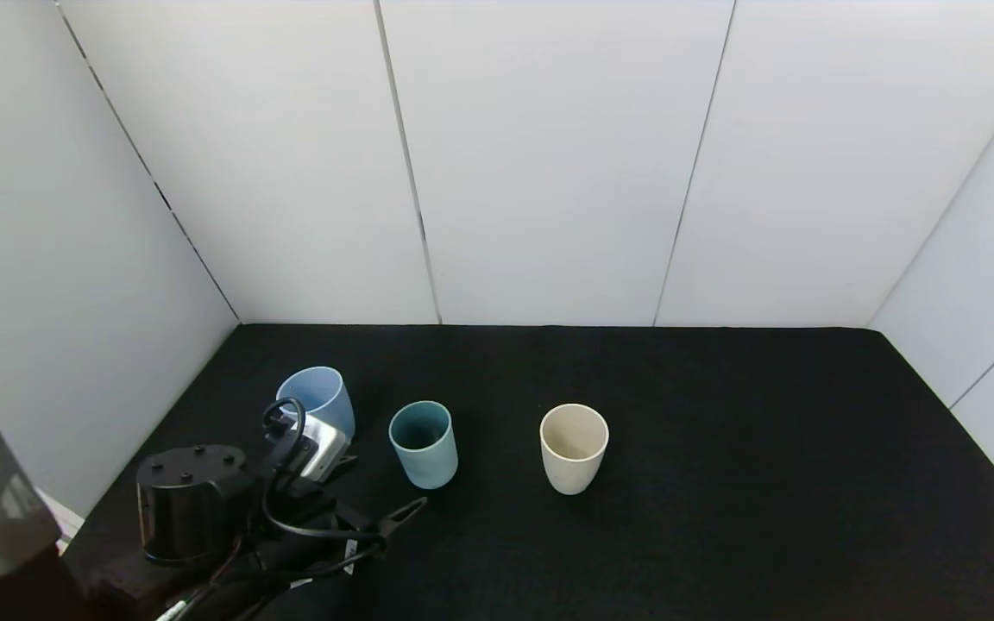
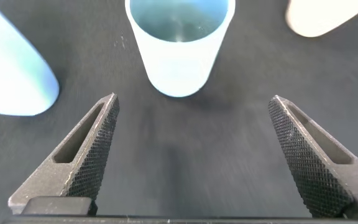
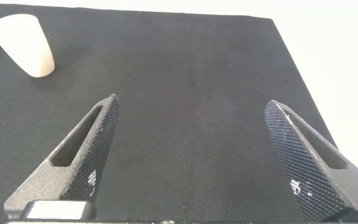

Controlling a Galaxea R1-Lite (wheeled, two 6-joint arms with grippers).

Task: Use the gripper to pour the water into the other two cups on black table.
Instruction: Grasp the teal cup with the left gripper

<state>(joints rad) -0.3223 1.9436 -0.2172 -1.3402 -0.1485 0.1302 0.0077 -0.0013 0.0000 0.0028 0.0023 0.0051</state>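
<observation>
Your left claw [image 2: 191,155] hovers spread wide, squared on the teal cup [image 2: 180,43] near the bench's [image 1: 721,483] left edge, between the blue cup [image 1: 317,398] and cream cup [image 1: 574,447], ready to grip for pouring; your right claw [image 3: 191,155], also released, idles over the bench's right side.

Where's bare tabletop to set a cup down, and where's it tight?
Free: the black table right of the cream-white cup, out to the right wall, and the strip behind the cups along the back wall. Crowded: near-left, where the open left pincer faces the teal cup beside the light blue cup. The right pincer is open over bare cloth.
</observation>
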